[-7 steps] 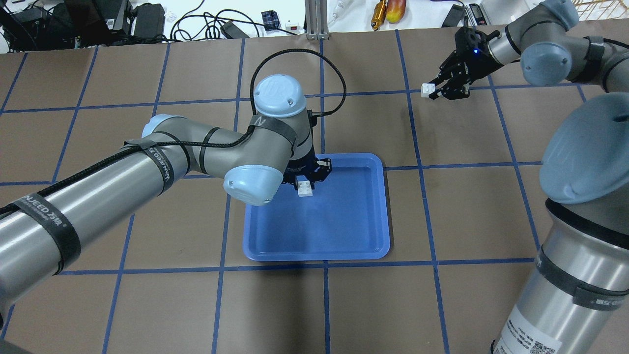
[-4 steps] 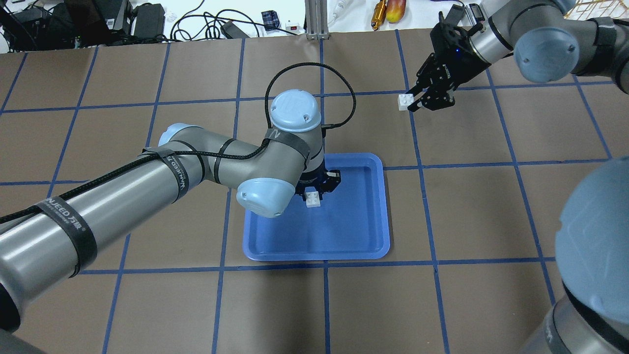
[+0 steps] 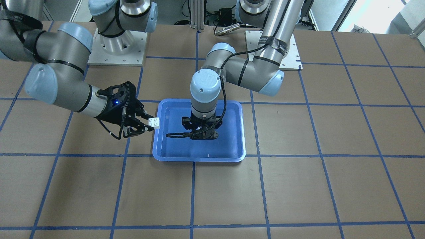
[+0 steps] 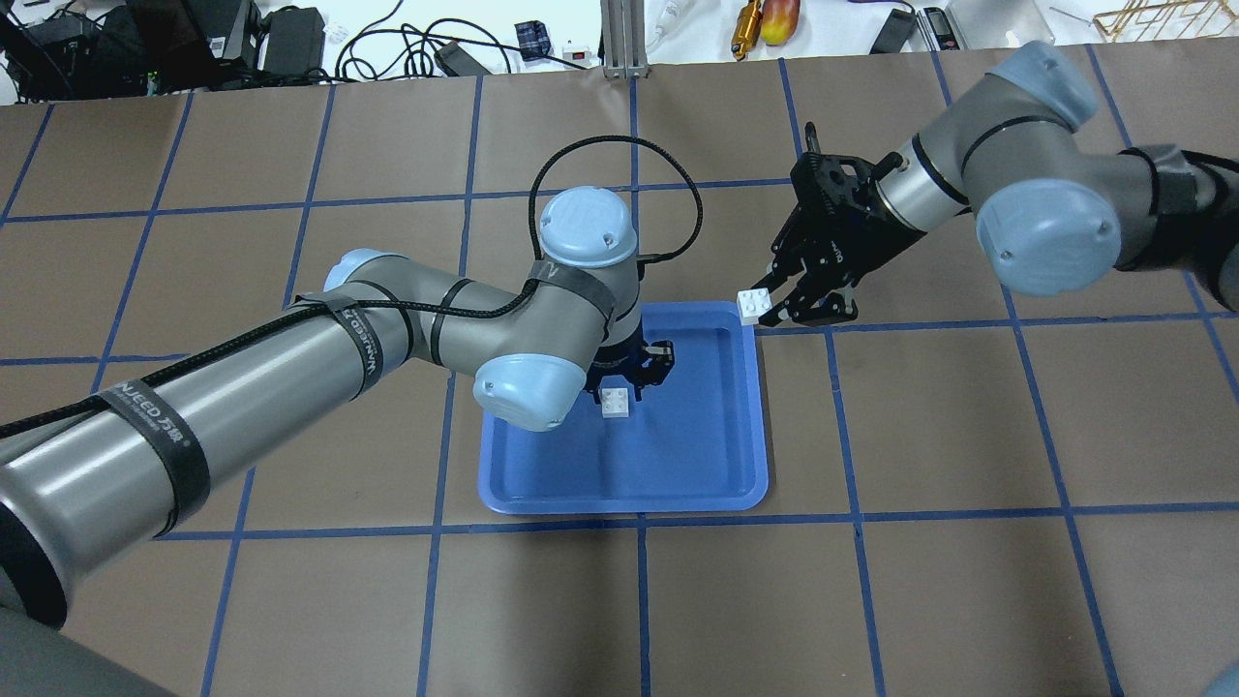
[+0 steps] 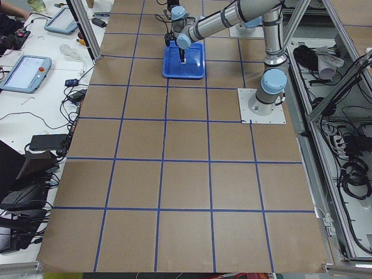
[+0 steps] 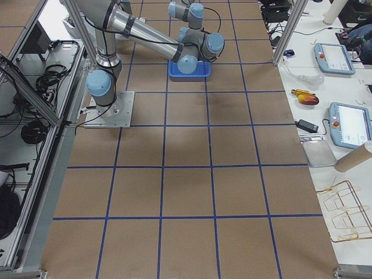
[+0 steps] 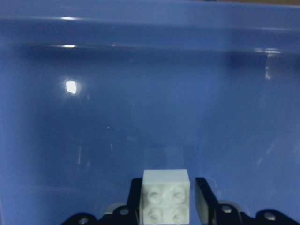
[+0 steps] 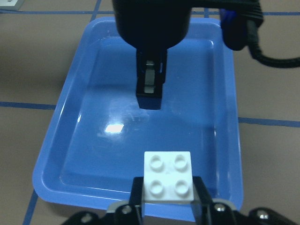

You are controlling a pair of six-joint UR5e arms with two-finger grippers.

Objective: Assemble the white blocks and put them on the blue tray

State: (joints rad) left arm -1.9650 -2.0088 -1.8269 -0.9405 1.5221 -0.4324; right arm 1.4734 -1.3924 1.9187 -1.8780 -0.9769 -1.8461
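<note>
The blue tray lies at the table's middle; it also shows in the front view. My left gripper points down over the tray's inside and is opening around a white block, seen close in the left wrist view. In the front view the left gripper hides that block. My right gripper is shut on the other white block, held in the air at the tray's far right corner. It shows in the front view and the right wrist view.
The table is brown paper with a blue tape grid. Cables and tools lie beyond the far edge. The left arm's wrist hangs over the tray's left rim.
My right gripper has carried its white block from the far right down and left to the tray's corner. My left gripper with its block has shifted slightly right over the tray.
</note>
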